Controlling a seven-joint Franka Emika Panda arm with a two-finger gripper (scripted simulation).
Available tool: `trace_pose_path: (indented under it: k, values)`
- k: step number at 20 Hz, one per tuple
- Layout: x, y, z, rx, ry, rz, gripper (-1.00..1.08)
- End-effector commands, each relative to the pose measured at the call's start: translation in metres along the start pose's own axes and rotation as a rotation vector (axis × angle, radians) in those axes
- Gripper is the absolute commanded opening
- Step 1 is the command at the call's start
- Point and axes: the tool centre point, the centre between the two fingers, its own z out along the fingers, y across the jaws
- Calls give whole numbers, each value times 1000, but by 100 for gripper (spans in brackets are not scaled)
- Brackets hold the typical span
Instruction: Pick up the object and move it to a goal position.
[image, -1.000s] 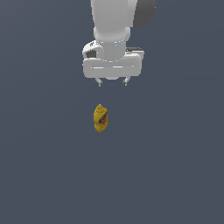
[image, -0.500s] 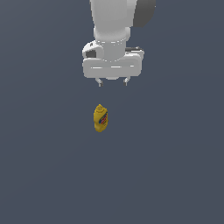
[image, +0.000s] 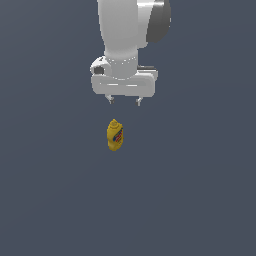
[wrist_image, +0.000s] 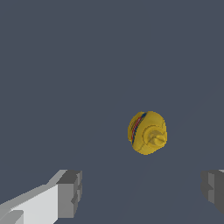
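The small yellow squeeze bottle (image: 115, 135) with a pointed yellow cap and red-blue label stands upright on the dark grey surface. In the wrist view the bottle (wrist_image: 147, 132) is seen from above, cap toward the camera. My gripper (image: 125, 101) hangs open and empty above and behind the bottle, apart from it. In the wrist view the gripper (wrist_image: 142, 192) has its two fingers spread wide, one finger (wrist_image: 70, 192) on one side and the other at the frame's edge, with the bottle lying ahead of the gap between them.
The flat dark grey surface (image: 200, 200) stretches all around the bottle. The white arm (image: 125, 35) rises above the gripper. No other objects show.
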Motion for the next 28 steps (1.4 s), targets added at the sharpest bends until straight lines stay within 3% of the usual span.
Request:
trace_pose_path:
  k: [1,15,28]
  values:
    - [1,7,10,-5,-2,61,100]
    - [4,44,65,-37,-7,404,100]
    - [3,52,77,-45,-8,475,100]
